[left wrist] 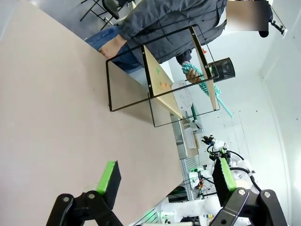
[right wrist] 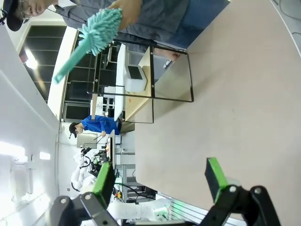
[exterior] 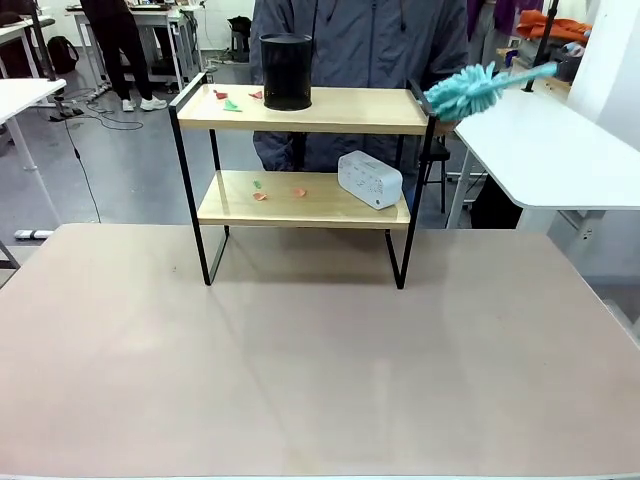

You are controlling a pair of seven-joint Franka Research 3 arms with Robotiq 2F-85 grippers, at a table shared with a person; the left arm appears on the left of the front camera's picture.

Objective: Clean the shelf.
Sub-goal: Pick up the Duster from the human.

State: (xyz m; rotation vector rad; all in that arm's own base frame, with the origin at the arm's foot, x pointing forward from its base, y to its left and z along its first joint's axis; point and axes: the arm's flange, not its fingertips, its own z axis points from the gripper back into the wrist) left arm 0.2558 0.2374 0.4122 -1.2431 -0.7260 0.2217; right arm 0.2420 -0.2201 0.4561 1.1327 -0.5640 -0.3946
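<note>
shelf (exterior: pixel 330 112): upper centre, on worktop (exterior: pixel 320 370) | top board (exterior: pixel 380 108): container (exterior: pixel 287 71) left of centre, scraps (exterior: pixel 230 102) left of it | lower board (exterior: pixel 320 208): box (exterior: pixel 370 179) at right, bits (exterior: pixel 262 196) left of it | duster (exterior: pixel 470 90): upper right, by shelf's top corner | person (exterior: pixel 360 40): behind shelf

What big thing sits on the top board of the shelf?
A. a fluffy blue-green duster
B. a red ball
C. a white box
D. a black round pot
D: the black round pot stands on the top board of the shelf, while the white box lies on the lower board and the person holds the duster off to one side.
</note>
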